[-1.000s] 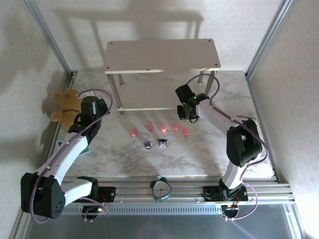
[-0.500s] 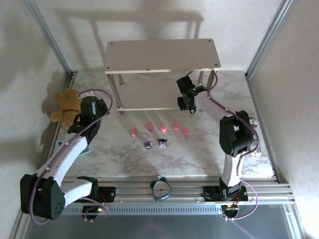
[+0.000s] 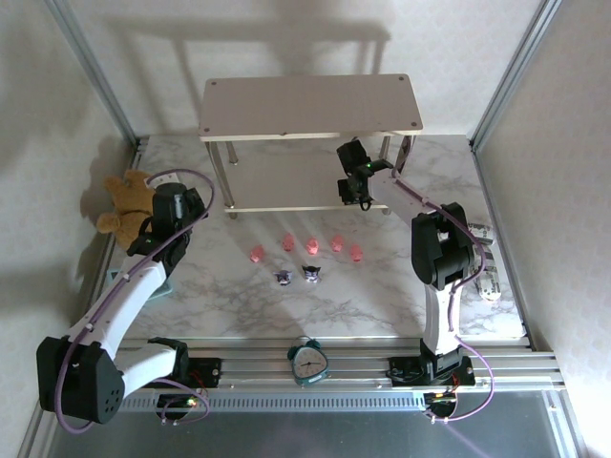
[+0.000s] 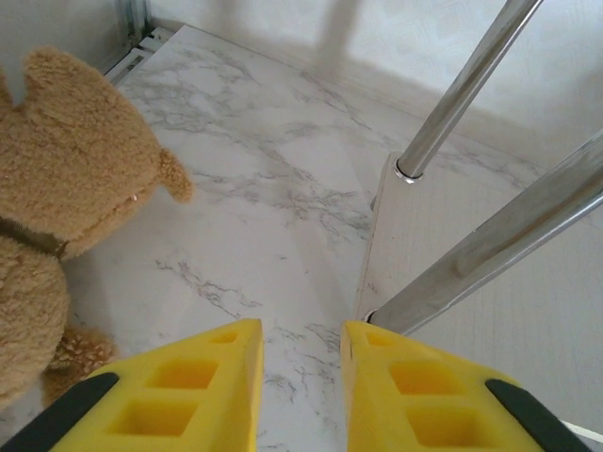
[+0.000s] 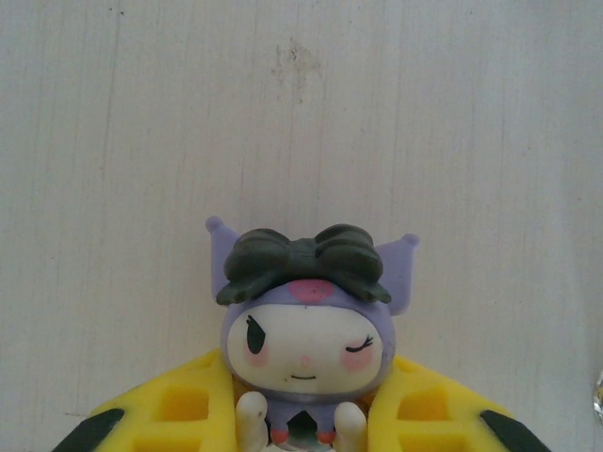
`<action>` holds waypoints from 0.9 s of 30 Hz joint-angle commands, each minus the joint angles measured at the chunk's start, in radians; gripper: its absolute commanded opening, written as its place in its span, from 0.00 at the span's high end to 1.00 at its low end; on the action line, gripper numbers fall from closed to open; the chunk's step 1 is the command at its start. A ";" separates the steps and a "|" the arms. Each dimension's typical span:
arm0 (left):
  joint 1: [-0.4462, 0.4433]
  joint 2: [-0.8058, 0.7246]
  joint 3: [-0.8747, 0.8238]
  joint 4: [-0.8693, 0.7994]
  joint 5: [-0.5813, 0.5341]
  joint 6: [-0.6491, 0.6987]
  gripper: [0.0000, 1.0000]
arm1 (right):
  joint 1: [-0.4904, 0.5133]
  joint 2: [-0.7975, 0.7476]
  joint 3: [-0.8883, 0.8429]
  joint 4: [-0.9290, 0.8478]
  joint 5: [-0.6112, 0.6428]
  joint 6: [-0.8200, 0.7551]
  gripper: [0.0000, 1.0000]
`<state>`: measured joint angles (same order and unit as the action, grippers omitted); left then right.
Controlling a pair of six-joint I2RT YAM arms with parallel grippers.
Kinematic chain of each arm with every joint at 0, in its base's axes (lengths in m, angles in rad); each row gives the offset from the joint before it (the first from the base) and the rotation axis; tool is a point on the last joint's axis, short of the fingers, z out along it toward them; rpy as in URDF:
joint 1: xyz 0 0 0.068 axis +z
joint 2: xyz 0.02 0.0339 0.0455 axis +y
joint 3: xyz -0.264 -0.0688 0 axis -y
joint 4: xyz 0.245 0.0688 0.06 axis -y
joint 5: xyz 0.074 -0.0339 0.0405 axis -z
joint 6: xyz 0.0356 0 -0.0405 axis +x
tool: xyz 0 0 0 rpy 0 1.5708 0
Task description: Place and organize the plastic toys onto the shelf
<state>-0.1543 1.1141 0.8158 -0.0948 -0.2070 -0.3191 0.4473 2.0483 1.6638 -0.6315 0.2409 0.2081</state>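
Note:
My right gripper (image 3: 351, 191) reaches over the right end of the shelf's (image 3: 310, 107) lower board (image 3: 282, 181). It is shut on a purple figurine (image 5: 306, 320) with a black bow and a white face, whose lower body sits between the yellow fingers (image 5: 179, 410). Right behind the figurine is the beige board (image 5: 301, 104). Several pink toys (image 3: 311, 244) lie in a row on the marble table in front of the shelf. Two purple figurines (image 3: 283, 277) (image 3: 311, 273) stand just nearer. My left gripper (image 4: 300, 339) hovers over the table by the shelf's left legs, slightly open and holding nothing.
A brown teddy bear (image 3: 126, 202) (image 4: 66, 188) lies at the table's left edge, close to the left gripper. Silver shelf legs (image 4: 466, 89) rise just right of it. A teal alarm clock (image 3: 308, 363) stands at the near edge between the arm bases.
My right arm has carried the purple figurine farther back over the shelf's lower board. The left arm has hardly moved.

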 commanded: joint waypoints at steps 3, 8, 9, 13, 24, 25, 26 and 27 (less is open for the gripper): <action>-0.008 -0.021 0.032 -0.022 -0.028 0.013 0.70 | -0.017 0.031 0.038 0.013 0.002 -0.005 0.84; -0.007 -0.020 0.033 -0.025 -0.026 0.012 0.70 | -0.025 0.047 0.042 0.012 -0.010 0.002 0.84; -0.010 -0.018 0.033 -0.026 -0.026 0.012 0.69 | -0.025 0.050 0.042 0.011 -0.013 0.006 0.84; -0.008 -0.014 0.037 -0.026 -0.021 0.008 0.69 | -0.035 0.058 0.036 0.012 -0.035 0.031 0.80; -0.007 -0.015 0.038 -0.026 -0.014 0.006 0.68 | -0.041 0.051 0.017 0.018 -0.051 0.054 0.67; -0.008 -0.016 0.038 -0.026 -0.014 0.005 0.67 | -0.041 0.050 0.017 0.019 -0.052 0.057 0.66; -0.009 -0.017 0.037 -0.027 -0.012 0.005 0.68 | -0.040 0.049 0.016 0.019 -0.052 0.059 0.64; -0.008 -0.017 0.037 -0.026 -0.012 0.005 0.68 | -0.041 0.047 0.014 0.021 -0.051 0.060 0.62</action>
<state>-0.1558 1.1133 0.8253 -0.1097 -0.2066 -0.3183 0.4252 2.0731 1.6852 -0.6056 0.2043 0.2398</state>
